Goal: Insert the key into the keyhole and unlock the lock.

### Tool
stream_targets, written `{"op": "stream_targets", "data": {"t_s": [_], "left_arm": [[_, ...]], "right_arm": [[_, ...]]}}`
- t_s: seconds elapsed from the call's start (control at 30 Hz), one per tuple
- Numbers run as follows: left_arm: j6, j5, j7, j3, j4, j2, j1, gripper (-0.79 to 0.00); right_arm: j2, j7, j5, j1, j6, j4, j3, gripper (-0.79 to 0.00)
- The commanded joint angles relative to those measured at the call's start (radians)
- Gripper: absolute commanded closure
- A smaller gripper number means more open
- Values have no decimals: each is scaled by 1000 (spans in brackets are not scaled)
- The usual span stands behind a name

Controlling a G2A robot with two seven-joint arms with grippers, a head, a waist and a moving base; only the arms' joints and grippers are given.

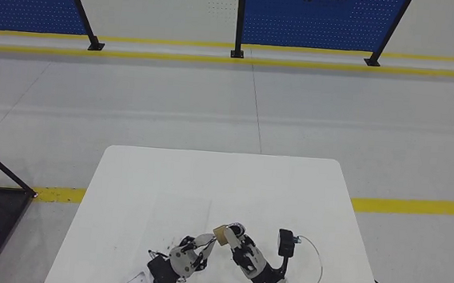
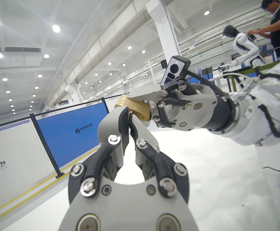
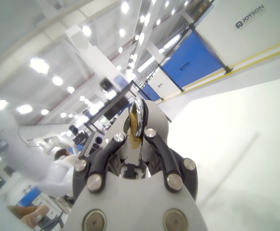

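Though off the counter [image 1: 208,180], the lock [image 2: 133,107] is gripped by the right claw [image 3: 137,112].
The left claw [image 2: 128,117] is shut just beside it.

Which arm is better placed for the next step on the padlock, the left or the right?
Left. The right gripper is shut on the padlock, holding it off the table. The left gripper, shut, has its tips at the padlock's body, probably with the key hidden between them.

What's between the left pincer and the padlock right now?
Nothing visible: in the left wrist view the left pincer sits right against the padlock, no gap showing.
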Motion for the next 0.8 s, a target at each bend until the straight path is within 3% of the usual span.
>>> {"op": "stream_targets", "data": {"t_s": [0.0, 0.4, 0.43, 0.47, 0.5, 0.77], "left_arm": [[21, 8, 8, 1, 6, 0, -5, 0], [46, 10, 19, 0, 6, 4, -10, 0], [39, 0, 20, 2, 5, 4, -8, -265], [33, -8, 22, 2, 3, 4, -7, -406], [30, -13, 23, 3, 2, 5, -6, -785], [-92, -104, 35, -3, -28, 12, 19, -785]], "right_arm": [[1, 4, 3, -1, 0, -1, 0, 0], [6, 25, 0, -3, -17, -8, 2, 0], [7, 24, 1, -4, -16, -8, 1, 0], [7, 21, 0, -4, -17, -9, 2, 0], [7, 17, 2, -5, -17, -9, 2, 0], [8, -6, 1, -6, -23, -9, 6, 0]]}}
